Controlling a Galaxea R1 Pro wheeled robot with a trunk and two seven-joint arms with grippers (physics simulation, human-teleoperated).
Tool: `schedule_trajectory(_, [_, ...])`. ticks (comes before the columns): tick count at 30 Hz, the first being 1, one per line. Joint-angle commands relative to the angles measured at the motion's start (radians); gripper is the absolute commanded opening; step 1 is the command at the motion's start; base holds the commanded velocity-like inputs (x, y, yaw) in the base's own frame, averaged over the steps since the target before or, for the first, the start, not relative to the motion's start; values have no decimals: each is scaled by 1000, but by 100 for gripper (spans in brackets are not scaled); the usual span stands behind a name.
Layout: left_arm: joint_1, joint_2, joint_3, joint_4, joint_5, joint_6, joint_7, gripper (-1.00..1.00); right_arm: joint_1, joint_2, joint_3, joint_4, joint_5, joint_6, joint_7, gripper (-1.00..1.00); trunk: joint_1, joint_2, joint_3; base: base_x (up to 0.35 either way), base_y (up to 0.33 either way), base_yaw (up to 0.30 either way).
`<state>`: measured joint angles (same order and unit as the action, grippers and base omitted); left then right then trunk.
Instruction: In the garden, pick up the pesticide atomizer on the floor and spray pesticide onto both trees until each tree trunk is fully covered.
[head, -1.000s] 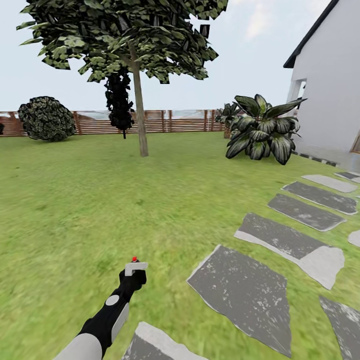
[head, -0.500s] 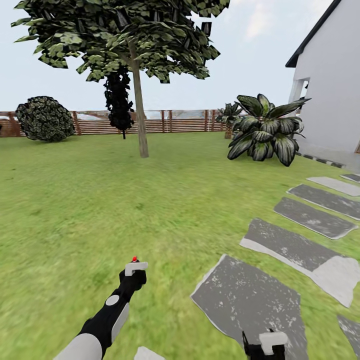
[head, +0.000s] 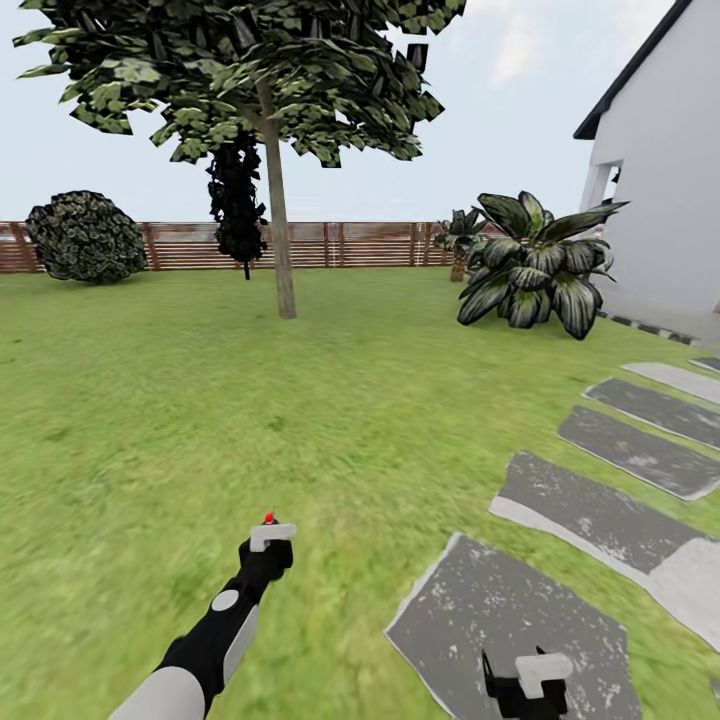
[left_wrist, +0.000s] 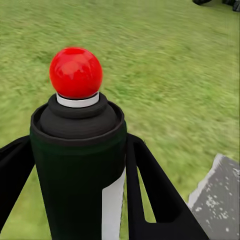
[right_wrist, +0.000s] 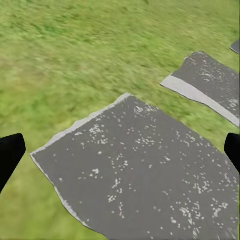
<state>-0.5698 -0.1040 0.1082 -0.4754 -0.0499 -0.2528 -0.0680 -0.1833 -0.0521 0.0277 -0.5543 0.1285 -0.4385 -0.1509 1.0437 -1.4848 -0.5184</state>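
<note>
Left gripper (left_wrist: 75, 200) is clamped on the atomizer (left_wrist: 77, 165): a dark, seemingly green-black bottle with a pale stripe and red ball cap, held over the lawn (head: 150, 400). Right gripper (right_wrist: 120, 150) is spread wide, holding nothing.

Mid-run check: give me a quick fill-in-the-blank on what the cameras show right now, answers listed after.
1. The left gripper is shut on the pesticide atomizer, whose knob on top is coloured ____.
2. The right gripper hangs above a grey ____ set in the lawn.
3. The right gripper's fingers stand ____, with nothing between them.
4. The tree trunk rises ahead in front of a brown wooden ____.

Missing words: red; stepping stone; open; fence
</note>
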Motion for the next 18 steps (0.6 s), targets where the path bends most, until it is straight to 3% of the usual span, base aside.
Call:
schedule_trajectory(1, [-1, -1, 9, 0, -5, -3, -7, -100, -1, -1, 3, 0, 11, 0, -10, 100, 1, 0, -1, 350, 1, 0])
schedule_trajectory(18, [-1, -3, 21, 3, -5, -2, -7, -100, -1, 0, 7, 2, 18, 3, -6, 100, 1, 0, -1, 350, 0, 0])
